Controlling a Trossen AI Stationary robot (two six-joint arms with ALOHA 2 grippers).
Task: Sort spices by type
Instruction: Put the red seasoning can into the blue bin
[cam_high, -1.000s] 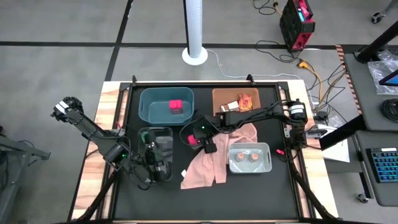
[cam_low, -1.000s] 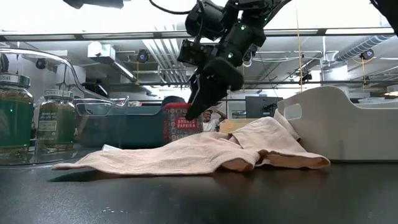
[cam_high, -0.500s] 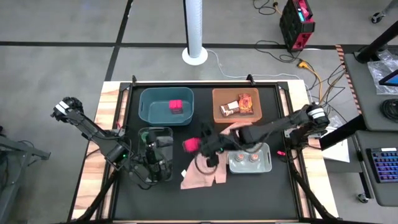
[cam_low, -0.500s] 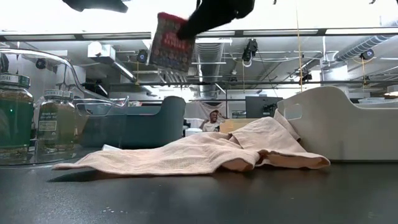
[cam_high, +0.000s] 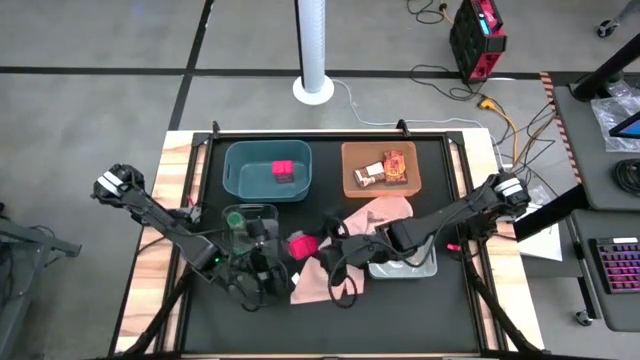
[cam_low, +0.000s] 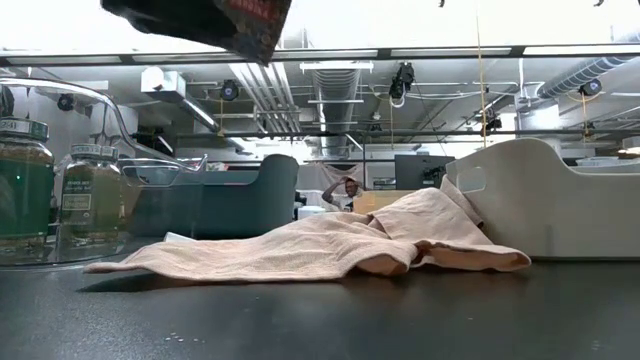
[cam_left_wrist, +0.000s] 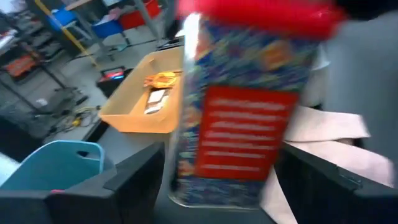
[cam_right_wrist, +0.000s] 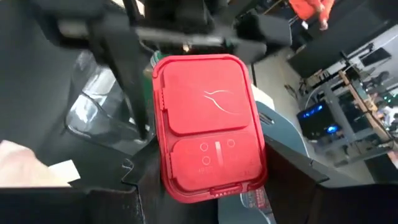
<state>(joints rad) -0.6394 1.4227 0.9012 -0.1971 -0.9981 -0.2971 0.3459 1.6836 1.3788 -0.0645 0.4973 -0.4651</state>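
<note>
A bright pink spice box (cam_high: 300, 245) with a red lid (cam_right_wrist: 208, 127) hangs above the table between my two grippers. My right gripper (cam_high: 318, 245) is shut on it, reaching in from the table's right. My left gripper (cam_high: 276, 250) is open. Its fingers (cam_left_wrist: 134, 180) stand on either side of the box's patterned body (cam_left_wrist: 239, 130), apart from it. Another pink box (cam_high: 283, 172) lies in the teal bin (cam_high: 240, 165). Green-lidded jars (cam_low: 22, 185) stand in the clear bin (cam_high: 250, 222). Packets (cam_high: 385, 168) lie in the orange bin (cam_high: 352, 160). My right gripper pinches the box between its two fingers at the lid end (cam_right_wrist: 211, 190), one finger on each of two opposite sides. The fingers come roughly level from the table's right. The box is lifted clear of the table, tilted, with its lid facing my right wrist.
A large pink cloth (cam_high: 350, 225) lies crumpled mid-table, under my right arm. The grey bin (cam_high: 425, 268) sits at its right, mostly hidden by that arm. In the low view only the box's lower edge (cam_low: 245, 25) shows at the top, above the cloth (cam_low: 320, 245).
My right gripper has lifted the pink box from the table beside the cloth. It has carried the box up and toward the table's near left, to my left gripper, turning as it went. My left gripper has edged toward the box.
</note>
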